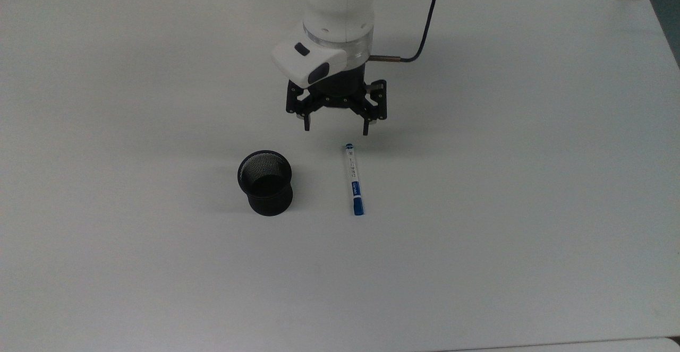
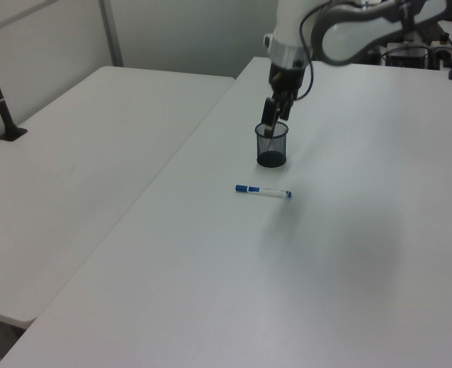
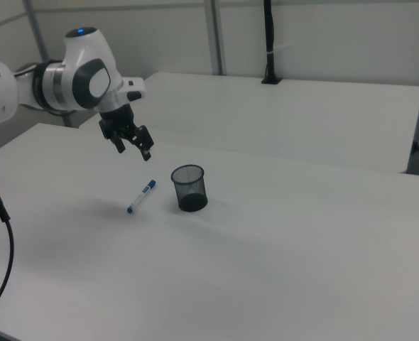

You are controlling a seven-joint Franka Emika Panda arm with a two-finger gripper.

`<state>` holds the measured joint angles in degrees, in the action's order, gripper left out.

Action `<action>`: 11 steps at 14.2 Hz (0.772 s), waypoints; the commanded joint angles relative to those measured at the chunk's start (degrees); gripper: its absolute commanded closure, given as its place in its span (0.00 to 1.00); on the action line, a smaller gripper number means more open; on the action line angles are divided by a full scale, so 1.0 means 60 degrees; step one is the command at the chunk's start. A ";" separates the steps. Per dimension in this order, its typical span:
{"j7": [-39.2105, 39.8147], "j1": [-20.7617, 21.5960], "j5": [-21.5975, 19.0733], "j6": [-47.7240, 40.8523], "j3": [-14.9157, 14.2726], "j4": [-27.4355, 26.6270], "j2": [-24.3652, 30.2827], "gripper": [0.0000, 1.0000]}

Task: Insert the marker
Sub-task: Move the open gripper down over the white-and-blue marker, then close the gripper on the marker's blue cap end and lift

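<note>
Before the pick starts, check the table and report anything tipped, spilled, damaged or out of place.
Nothing stands out. The black mesh cup stands upright and looks empty. The marker lies flat on the white table, capped and apart from the cup. The gripper hangs open above the table, near the marker's small blue end tip, touching nothing.

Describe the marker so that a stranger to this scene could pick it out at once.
On the white table, find the black mesh cup. The marker lies flat to the top view's right of it, apart from it. It is slim and white-barrelled, with a blue cap.
</note>
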<state>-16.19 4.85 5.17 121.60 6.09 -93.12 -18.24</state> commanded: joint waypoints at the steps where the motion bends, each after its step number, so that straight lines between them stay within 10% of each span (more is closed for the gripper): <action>1: -0.0932 0.0377 0.0413 0.0562 -0.0048 0.0199 -0.0489 0.00; 11: -0.2912 0.0759 0.2197 0.2333 -0.0063 0.0213 -0.1983 0.00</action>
<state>-31.40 8.85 14.44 132.37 6.10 -92.79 -27.70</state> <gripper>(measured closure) 0.000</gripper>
